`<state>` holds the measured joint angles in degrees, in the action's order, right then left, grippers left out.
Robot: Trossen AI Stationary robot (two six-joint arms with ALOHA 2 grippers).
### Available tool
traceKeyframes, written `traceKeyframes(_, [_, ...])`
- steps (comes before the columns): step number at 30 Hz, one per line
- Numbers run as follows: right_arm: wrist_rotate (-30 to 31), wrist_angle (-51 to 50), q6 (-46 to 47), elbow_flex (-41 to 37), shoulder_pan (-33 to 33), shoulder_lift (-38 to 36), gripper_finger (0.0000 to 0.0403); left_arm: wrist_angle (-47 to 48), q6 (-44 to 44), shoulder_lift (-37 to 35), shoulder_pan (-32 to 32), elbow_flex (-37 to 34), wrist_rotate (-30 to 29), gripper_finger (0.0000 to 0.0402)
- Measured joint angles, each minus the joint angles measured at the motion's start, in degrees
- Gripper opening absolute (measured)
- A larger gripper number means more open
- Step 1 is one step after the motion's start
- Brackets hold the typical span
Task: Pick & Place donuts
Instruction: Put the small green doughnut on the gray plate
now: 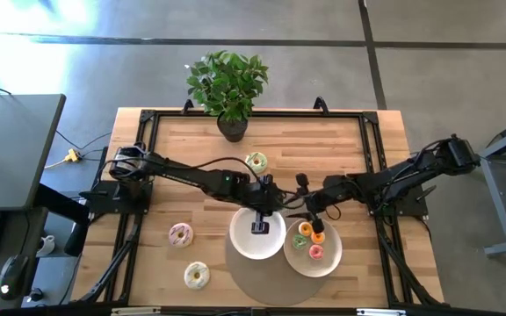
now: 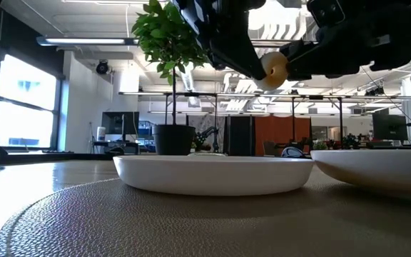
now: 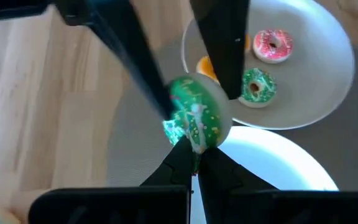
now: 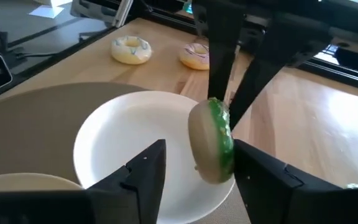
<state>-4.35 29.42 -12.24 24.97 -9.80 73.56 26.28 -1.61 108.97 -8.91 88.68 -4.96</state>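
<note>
A green-iced donut with a cream underside [image 4: 213,140] hangs in the air over the left white plate [image 1: 246,244], between both grippers. My left gripper [image 3: 194,155] is shut on it. My right gripper [image 4: 197,168] is open, with one finger on either side of the donut's two faces. The low view shows this donut [image 2: 275,68] high above the plate [image 2: 212,175]. The right plate [image 1: 328,263] holds a green donut [image 1: 302,240], two orange ones [image 1: 317,235] and a pink one [image 1: 315,254]. My left gripper pinches the green donut by its rim [image 3: 194,144] between its two fingers, slanting down from the table's left. The donut stands on edge, lifted clear of the plate below. My right gripper's finger [image 4: 253,171] stands close to the green face; I cannot tell whether it touches.
Both plates sit on a round grey mat [image 1: 262,285]. Loose on the wood are a pink donut [image 1: 180,234], a pale yellow one [image 1: 197,275] and a cream one with green [image 1: 256,161]. A potted plant [image 1: 229,83] stands at the far edge.
</note>
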Motion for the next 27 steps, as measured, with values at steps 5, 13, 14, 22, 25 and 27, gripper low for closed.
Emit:
traceKeyframes(5, [-0.1, -0.2, -0.6, 0.0, 0.0, 0.0, 0.0125, 0.0, -0.1, 0.0, -0.1, 0.0, -2.9, 0.0003])
traceKeyframes(13, [4.1, -1.6, -1.3, 0.0, 0.1, 0.0, 0.0019, -0.5, -0.1, 0.1, 0.0, -0.1, -5.2, 0.0007])
traceKeyframes(14, [4.1, -1.7, -1.3, 0.0, 0.2, 0.0, 0.0012, -0.5, -0.1, 0.1, -0.1, -0.1, -5.2, 0.0012])
traceKeyframes(22, [4.1, -3.2, -0.1, 0.1, 0.1, 0.0, 0.0022, -0.5, -0.4, 0.1, 0.0, -0.1, -5.5, 0.0108])
traceKeyframes(25, [4.3, -6.0, 0.7, 0.1, -0.4, 0.0, 0.0015, -0.5, -1.2, 0.1, 0.0, -0.1, -5.5, 0.0141])
traceKeyframes(27, [4.7, -8.4, 0.7, 0.1, -1.3, -0.1, 0.0008, -0.8, -2.2, 0.1, 0.0, -0.1, -5.4, 0.0156])
